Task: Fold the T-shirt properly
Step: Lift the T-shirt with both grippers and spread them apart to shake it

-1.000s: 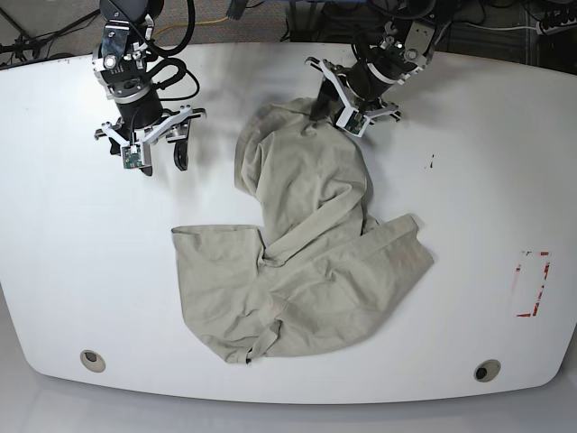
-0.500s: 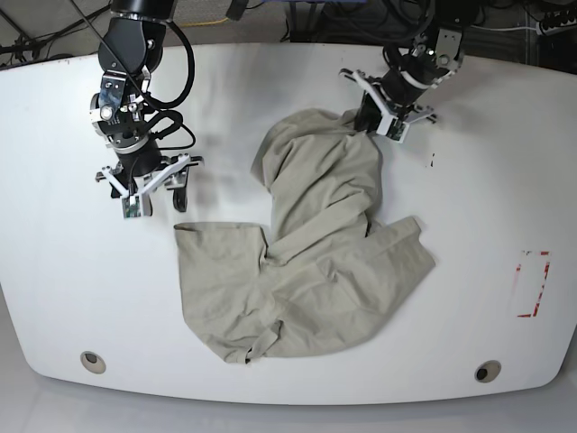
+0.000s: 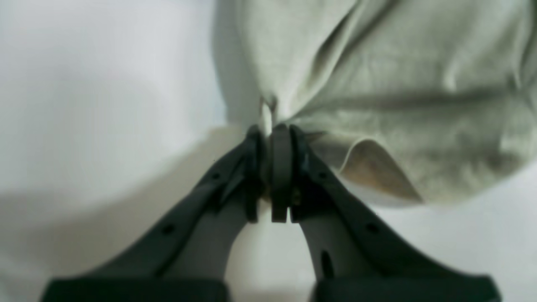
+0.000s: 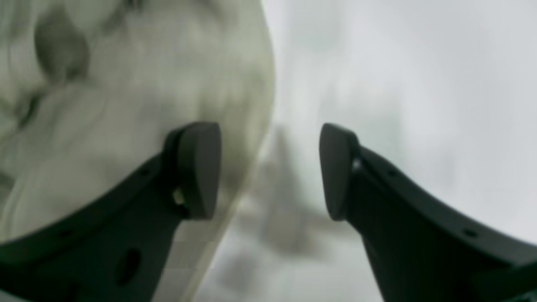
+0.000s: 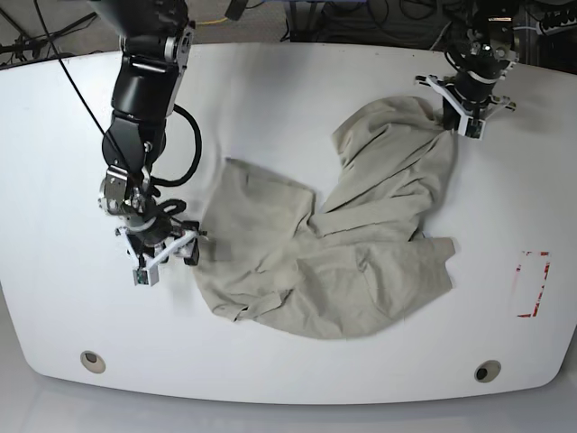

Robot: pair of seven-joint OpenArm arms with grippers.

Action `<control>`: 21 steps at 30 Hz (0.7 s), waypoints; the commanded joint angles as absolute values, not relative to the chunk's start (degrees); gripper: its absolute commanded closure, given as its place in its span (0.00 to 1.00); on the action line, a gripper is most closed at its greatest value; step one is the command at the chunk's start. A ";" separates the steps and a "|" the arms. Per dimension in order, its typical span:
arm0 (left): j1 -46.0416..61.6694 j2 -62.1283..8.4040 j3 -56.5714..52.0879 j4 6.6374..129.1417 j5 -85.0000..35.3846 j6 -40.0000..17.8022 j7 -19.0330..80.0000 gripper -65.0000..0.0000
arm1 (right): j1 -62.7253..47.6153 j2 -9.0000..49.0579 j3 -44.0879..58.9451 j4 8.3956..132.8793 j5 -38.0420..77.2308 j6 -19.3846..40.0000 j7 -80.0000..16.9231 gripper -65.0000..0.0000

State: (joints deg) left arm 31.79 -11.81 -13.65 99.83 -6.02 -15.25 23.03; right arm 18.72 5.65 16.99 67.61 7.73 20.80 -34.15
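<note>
The T-shirt [image 5: 343,244] lies crumpled across the middle of the white counter [image 5: 288,81], one part stretched up toward the far corner where the left end effector [image 3: 270,167] is pinched tight on a bunched bit of its edge, probably to draw the cloth out flat before any fold. The right end effector [image 4: 268,167] sits low at the shirt's opposite edge with its jaws spread and nothing between them; one fingertip [image 4: 197,167] is over the fabric, the other over bare counter, seemingly placed to take that edge
</note>
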 commanded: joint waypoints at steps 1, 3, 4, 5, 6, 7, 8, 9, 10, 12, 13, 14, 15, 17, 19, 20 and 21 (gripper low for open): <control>32.48 -11.82 -16.31 100.53 -6.11 -17.80 22.64 1.00 | 23.08 6.11 17.01 64.31 9.36 21.49 -32.92 0.45; 32.48 -11.82 -18.07 100.44 -6.02 -19.74 22.64 1.00 | 25.10 6.46 17.10 61.14 12.26 22.55 -32.92 0.45; 32.48 -11.82 -18.77 100.44 -5.93 -20.35 22.64 1.00 | 25.89 6.64 17.10 59.56 13.93 22.73 -32.92 0.45; 32.40 -11.82 -19.74 100.35 -5.85 -20.70 22.64 1.00 | 26.59 6.81 17.10 57.98 15.25 22.81 -32.92 0.45; 32.40 -11.82 -20.18 100.35 -5.85 -20.79 22.64 1.00 | 26.95 7.25 17.10 57.01 16.04 22.73 -33.01 0.45; 32.40 -11.82 -20.79 100.18 -5.93 -20.79 22.64 1.00 | 27.47 7.78 17.01 55.52 17.45 22.73 -33.10 0.45; 32.40 -11.82 -21.23 100.18 -5.93 -20.79 22.64 1.00 | 27.74 8.13 17.01 54.55 18.68 22.73 -33.10 0.45; 32.40 -11.82 -21.41 100.18 -5.93 -20.79 22.64 1.00 | 27.74 8.31 17.01 53.67 20.09 22.73 -33.10 0.45; 32.31 -11.82 -21.49 100.09 -5.93 -20.79 22.64 1.00 | 27.65 8.48 16.84 53.41 21.14 22.81 -33.10 0.45; 32.31 -11.82 -21.49 100.09 -5.85 -20.79 22.64 1.00 | 27.30 8.40 16.84 53.32 22.37 22.90 -33.19 0.45; 32.31 -11.82 -21.49 100.09 -5.76 -20.79 22.64 1.00 | 27.12 8.22 16.84 53.32 22.90 22.90 -33.36 0.45; 32.31 -11.82 -21.49 100.09 -5.76 -20.79 22.64 1.00 | 26.15 8.13 16.75 53.32 23.34 22.90 -33.98 0.45; 32.31 -11.82 -21.58 100.09 -5.76 -20.79 22.64 1.00 | 25.54 7.96 16.75 53.32 23.52 22.90 -34.42 0.45; 32.31 -11.82 -21.58 100.09 -5.76 -20.79 22.64 1.00 | 25.27 6.55 16.75 53.32 23.52 22.90 -34.59 0.45; 32.31 -11.82 -21.58 100.09 -5.76 -20.79 22.64 1.00 | 24.75 5.14 16.75 53.32 23.08 22.90 -34.59 0.45; 32.31 -11.82 -21.58 100.09 -5.76 -20.79 22.64 1.00 | 24.22 4.79 16.75 53.32 23.08 22.90 -34.59 0.45; 32.31 -11.82 -21.58 100.09 -5.76 -20.79 22.64 1.00 | 23.69 4.35 16.75 53.32 23.16 22.90 -34.59 0.45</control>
